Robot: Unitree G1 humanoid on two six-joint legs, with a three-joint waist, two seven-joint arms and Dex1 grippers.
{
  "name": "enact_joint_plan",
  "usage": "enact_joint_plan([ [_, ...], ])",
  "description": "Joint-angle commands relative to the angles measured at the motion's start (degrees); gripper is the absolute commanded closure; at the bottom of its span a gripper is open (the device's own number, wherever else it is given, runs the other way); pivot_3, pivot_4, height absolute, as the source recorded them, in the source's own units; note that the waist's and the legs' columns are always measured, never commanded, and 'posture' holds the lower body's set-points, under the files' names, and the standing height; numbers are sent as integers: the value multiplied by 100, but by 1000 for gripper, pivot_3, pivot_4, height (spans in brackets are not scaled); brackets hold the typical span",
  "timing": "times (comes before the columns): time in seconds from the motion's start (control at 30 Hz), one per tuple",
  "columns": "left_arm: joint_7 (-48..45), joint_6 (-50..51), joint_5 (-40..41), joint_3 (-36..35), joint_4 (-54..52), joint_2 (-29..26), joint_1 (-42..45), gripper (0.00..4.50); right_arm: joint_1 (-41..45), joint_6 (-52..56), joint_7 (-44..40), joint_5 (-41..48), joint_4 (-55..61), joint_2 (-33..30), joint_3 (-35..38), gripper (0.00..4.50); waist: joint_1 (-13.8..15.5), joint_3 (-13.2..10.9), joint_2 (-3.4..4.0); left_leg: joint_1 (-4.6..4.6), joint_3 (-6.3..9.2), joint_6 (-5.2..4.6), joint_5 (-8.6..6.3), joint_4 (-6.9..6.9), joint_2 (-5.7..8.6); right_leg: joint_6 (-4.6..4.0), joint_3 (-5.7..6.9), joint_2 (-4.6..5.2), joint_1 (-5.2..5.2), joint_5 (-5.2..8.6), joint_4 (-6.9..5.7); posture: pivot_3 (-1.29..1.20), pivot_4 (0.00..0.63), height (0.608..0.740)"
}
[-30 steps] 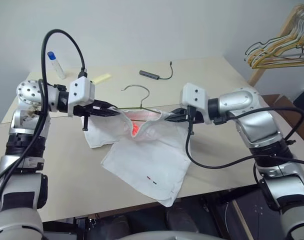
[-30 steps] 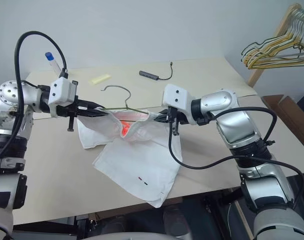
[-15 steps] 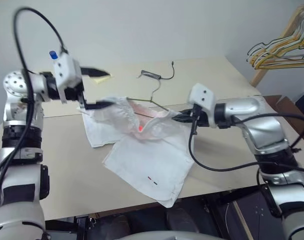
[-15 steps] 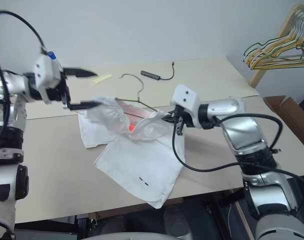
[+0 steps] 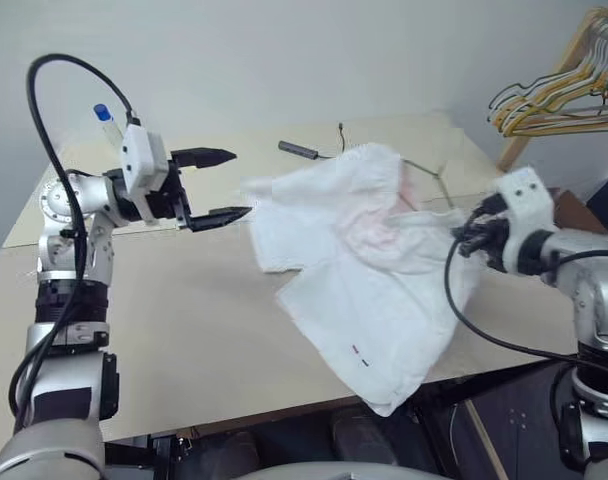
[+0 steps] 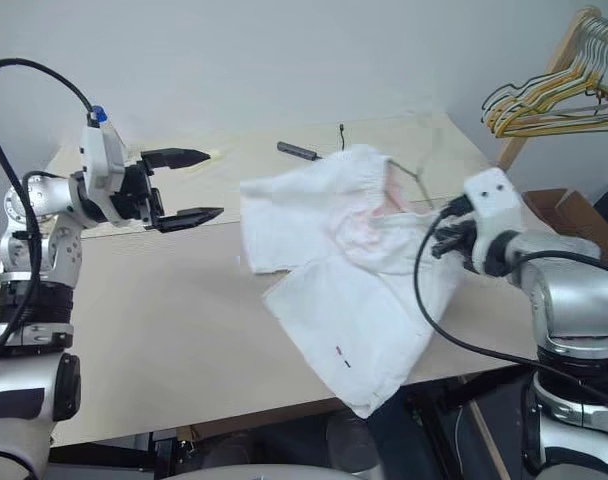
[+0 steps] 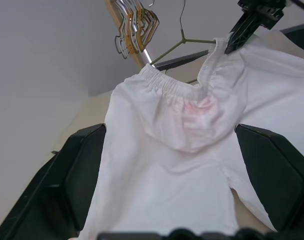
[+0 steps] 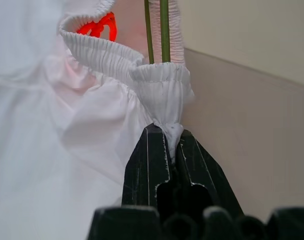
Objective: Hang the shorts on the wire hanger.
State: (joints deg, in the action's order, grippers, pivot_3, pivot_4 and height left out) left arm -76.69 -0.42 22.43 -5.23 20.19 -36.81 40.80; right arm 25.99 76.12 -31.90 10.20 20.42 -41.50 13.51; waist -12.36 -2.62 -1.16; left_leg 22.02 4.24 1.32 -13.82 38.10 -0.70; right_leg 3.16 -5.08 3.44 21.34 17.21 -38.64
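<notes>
Since a second ago the left pincer [image 5: 219,186] has let go of the shorts [image 5: 369,265] and drawn back to its own side, while the right pincer [image 8: 172,150] has hauled cloth and hanger [image 7: 184,40] across toward the right edge of the counter [image 5: 164,330].

On the left, that pincer now hovers with its fingers spread wide, holding nothing, just beside the near corner of the shorts but clear of it. In the middle the shorts hang stretched and partly lifted, the lower leg trailing past the counter's front edge (the small dark marks near the hem show there). On the right, the pincer is clamped tight on a bunched fold of the waistband, with the hanger's thin wire running up out of the band right beside the fingers.

My reading: the threading is done, both hanger shoulders already inside the waistband. The next move likely calls for the right pincer to carry the shorts and hanger off toward the right edge of the counter, with the left pincer staying empty.
</notes>
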Motion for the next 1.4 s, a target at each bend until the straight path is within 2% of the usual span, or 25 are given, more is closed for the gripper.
enact_joint_plan([
  [0.03,-15,104,149,29,-297,68,29,22,308,341,487,-191,-234,-202,659,4500,-21,0,0,0,-1,0,0,0,2,0,0,1,0,0,0,-267,0,740],
  [0.17,34,74,26,110,-260,126,61,22,541,749,617,-120,-525,-499,925,4500,-131,6,15,0,-6,0,0,-1,1,0,-4,1,-1,0,7,-273,0,740],
  [0.27,151,161,149,26,-311,192,104,22,756,844,1122,-443,-888,-668,1192,4500,-220,6,16,1,-9,0,0,-2,0,0,-4,-1,-1,0,9,-273,0,740],
  [0.37,194,230,231,-24,-433,207,50,22,1060,769,1817,-803,-1127,-526,1454,4500,-279,8,19,-1,-13,-1,0,-2,1,0,-11,0,-5,0,11,-271,0,740],
  [0.57,329,311,309,-59,-623,219,-72,22,1715,468,3153,-1458,-1320,206,1897,4500,-435,22,42,-11,-25,-1,0,-7,-2,1,-30,-5,-8,0,10,-263,0,740],
  [0.73,495,395,616,-193,-826,443,-160,22,2450,-464,4276,-1698,-1833,721,2508,4500,-442,38,71,-11,-35,-2,1,-8,1,2,-42,0,-8,1,11,-277,0,740],
  [0.83,563,517,750,-205,-989,530,-222,22,2793,-954,4628,-1665,-2295,757,2697,4500,-446,48,87,-12,-39,-2,1,-10,1,2,-42,0,-8,1,11,-275,0,740],
  [1.0,553,678,886,-183,-1315,513,-397,22,3246,-1419,4966,-1559,-3338,446,2962,4500,-445,52,94,-17,-89,-4,2,-14,0,2,-45,-2,-10,1,11,-268,0,740],
  [1.17,616,645,760,-146,-1332,502,-446,22,3847,-1911,5064,-1050,-4871,-62,3494,4500,-445,55,111,-28,-115,-8,4,-24,0,2,-56,-3,-20,1,34,-262,0,740],
  [1.4,506,692,830,-150,-1419,443,-457,22,4292,-2637,5067,-661,-6594,-745,3290,4500,-456,57,123,-43,-130,-10,5,-36,-1,2,-65,-7,-34,2,56,-253,0,740],
])
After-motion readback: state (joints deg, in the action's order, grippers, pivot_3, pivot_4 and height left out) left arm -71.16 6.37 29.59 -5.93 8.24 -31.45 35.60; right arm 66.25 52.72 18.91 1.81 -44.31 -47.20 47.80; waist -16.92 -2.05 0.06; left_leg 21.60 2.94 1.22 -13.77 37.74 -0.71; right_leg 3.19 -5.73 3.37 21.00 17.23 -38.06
